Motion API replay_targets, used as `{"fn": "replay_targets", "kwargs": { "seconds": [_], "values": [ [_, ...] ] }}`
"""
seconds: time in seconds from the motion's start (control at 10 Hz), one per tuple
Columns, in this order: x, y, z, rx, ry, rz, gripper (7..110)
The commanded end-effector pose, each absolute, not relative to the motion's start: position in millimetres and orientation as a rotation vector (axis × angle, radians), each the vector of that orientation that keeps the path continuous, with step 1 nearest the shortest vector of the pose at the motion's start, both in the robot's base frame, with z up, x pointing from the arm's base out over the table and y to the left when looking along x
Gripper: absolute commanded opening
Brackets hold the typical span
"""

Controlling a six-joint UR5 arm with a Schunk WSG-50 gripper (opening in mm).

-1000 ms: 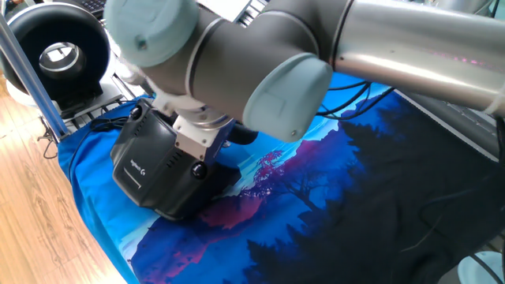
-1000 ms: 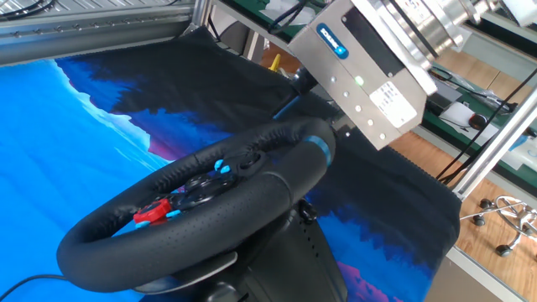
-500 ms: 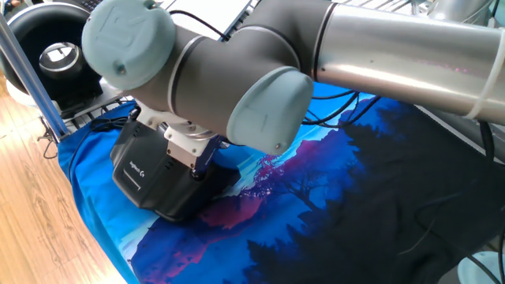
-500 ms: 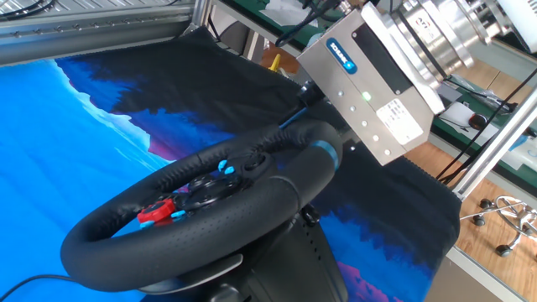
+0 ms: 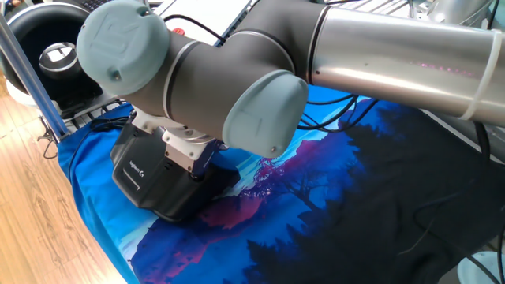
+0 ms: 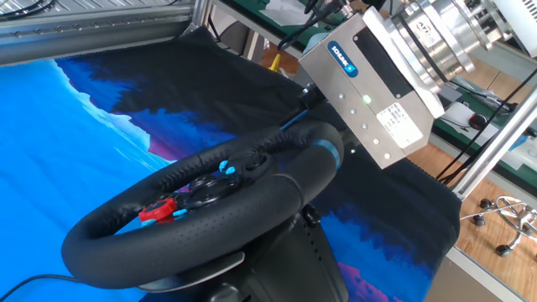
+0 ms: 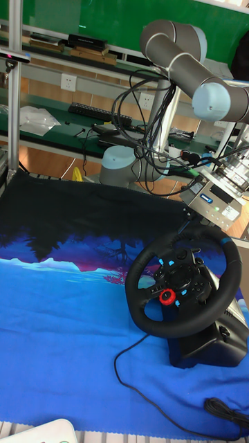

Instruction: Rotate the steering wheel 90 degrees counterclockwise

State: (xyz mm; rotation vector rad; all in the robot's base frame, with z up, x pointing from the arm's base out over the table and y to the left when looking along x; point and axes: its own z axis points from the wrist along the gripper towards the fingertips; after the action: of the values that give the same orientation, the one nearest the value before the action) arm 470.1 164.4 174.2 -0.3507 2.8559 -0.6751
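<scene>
The steering wheel (image 6: 210, 222) is a black rim with a blue stripe (image 6: 331, 154) and a red hub button (image 6: 158, 211), mounted on a bulky black base (image 5: 146, 170). In the tall view the steering wheel (image 7: 142, 311) faces the camera, with its stripe (image 7: 227, 242) at the upper right. My gripper (image 6: 309, 134) has a silver box body and reaches the rim just beside the stripe. One thin finger (image 6: 289, 124) shows beyond the rim's outer edge, and the other is hidden behind the rim. In one fixed view my arm hides the rim.
A blue and black printed cloth (image 5: 339, 213) covers the table. A black ring-shaped device with a white centre (image 5: 55, 47) stands past the table's corner, behind an aluminium post (image 5: 31, 71). The wheel's cable (image 7: 138, 387) trails over the cloth. Shelves and a chair base (image 6: 503, 218) lie beyond the edge.
My gripper has shifted a little to the right at the rim. The blue stripe has moved with it, so the wheel has turned slightly. The arm's elbow has swung left.
</scene>
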Motion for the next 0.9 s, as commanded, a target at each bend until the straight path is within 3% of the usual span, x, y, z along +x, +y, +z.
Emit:
{"fn": "replay_targets", "kwargs": {
  "seconds": [0.0,0.8],
  "values": [
    [469.5,161.5,174.7,-0.317,2.859,-0.679,7],
    [474.4,160.2,159.1,-0.334,2.836,-0.680,7]
  ]
}}
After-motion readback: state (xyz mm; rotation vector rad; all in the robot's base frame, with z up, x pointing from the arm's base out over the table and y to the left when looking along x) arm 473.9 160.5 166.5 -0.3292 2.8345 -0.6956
